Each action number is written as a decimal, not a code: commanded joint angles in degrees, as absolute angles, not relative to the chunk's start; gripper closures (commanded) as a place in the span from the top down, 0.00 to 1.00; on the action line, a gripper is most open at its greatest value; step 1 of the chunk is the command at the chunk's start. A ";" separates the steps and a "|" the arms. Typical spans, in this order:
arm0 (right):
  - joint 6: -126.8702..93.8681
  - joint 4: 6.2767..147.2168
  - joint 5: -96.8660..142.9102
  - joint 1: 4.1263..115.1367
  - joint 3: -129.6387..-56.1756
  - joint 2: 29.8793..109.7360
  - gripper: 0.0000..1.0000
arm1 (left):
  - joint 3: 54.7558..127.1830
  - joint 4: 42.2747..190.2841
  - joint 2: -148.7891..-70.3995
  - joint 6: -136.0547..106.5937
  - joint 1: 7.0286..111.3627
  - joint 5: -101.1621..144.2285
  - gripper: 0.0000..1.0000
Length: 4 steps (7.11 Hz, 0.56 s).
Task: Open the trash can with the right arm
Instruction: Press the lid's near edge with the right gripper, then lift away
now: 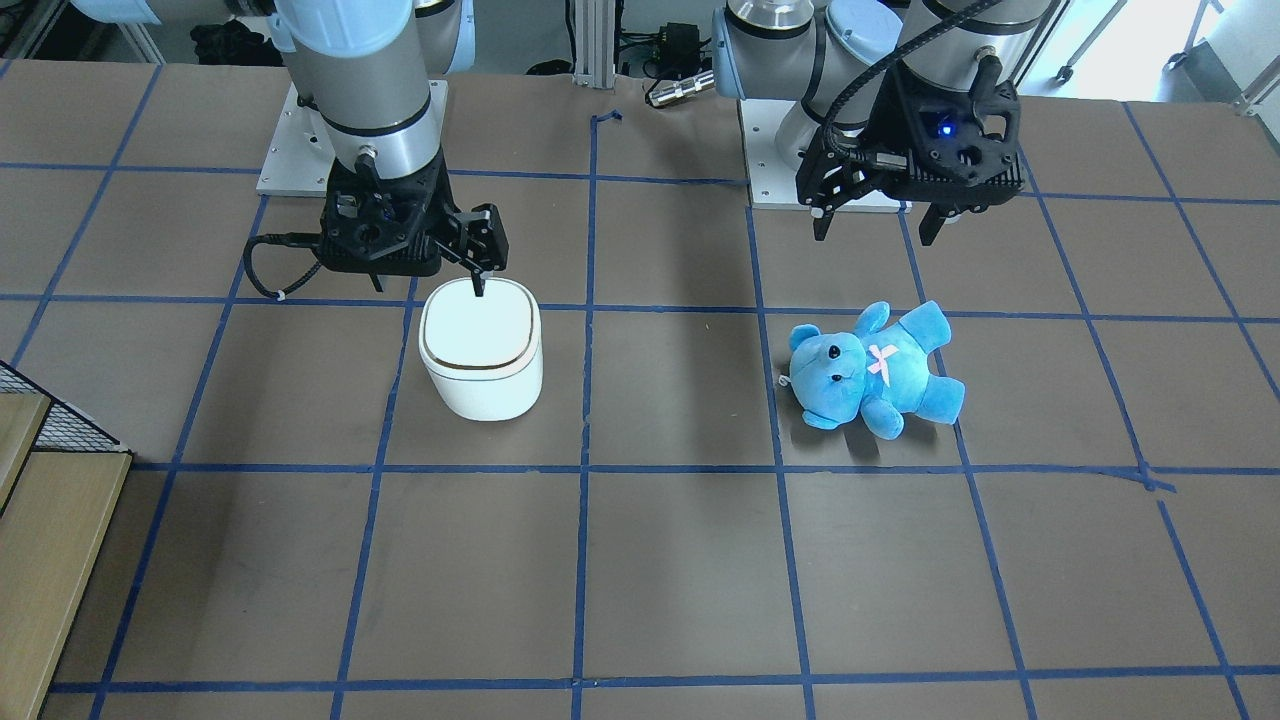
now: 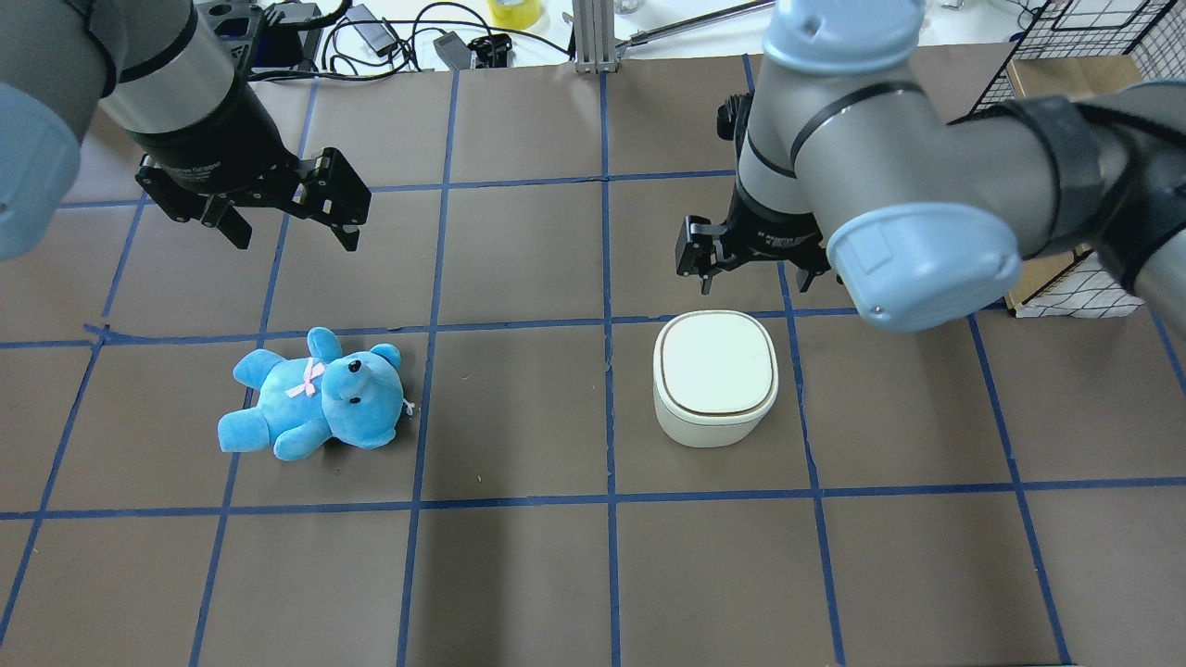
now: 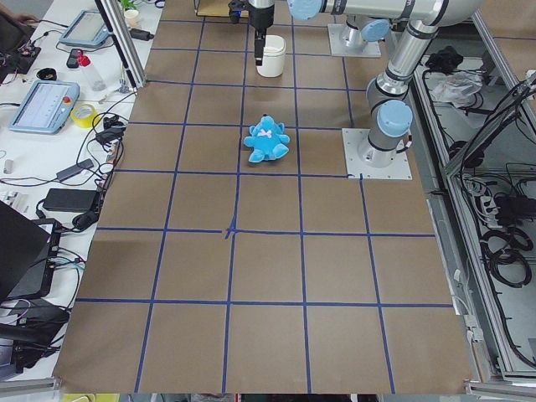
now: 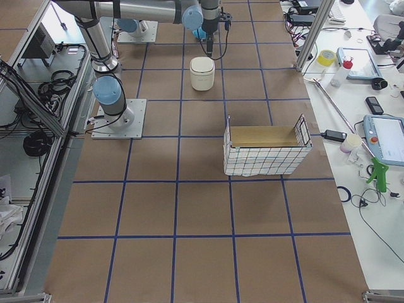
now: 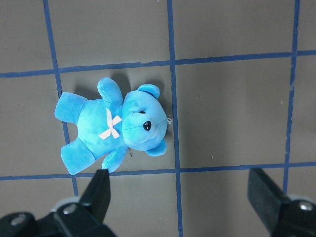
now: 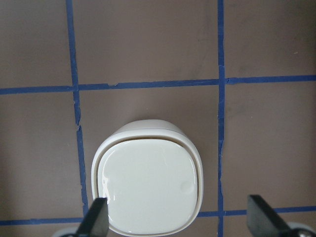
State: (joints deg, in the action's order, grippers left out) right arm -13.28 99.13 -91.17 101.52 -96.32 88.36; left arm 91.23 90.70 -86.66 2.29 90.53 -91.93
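The trash can (image 2: pixel 713 375) is being shown upright on the brown taped table (image 2: pixel 519 574), with its lid up and shut. It is rounded-square, so no long axis is being presented. Its smooth, glossy white plastic is being edged by a thin dark seam. The right gripper (image 6: pixel 177 198) is being held above it with jaws spread wide. The left gripper (image 2: pixel 292 236) is likewise being held spread, near the plush blue teddy bear (image 2: pixel 315 396).
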 commanded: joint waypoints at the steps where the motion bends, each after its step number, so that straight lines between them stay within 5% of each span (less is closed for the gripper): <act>1: -13.01 85.91 -91.23 100.99 -83.81 88.33 1.00 | 91.23 90.70 -86.66 2.29 90.53 -91.93 1.00; 4: -13.01 83.23 -90.70 101.07 -80.42 88.33 1.00 | 91.23 90.70 -86.66 2.29 90.53 -91.93 1.00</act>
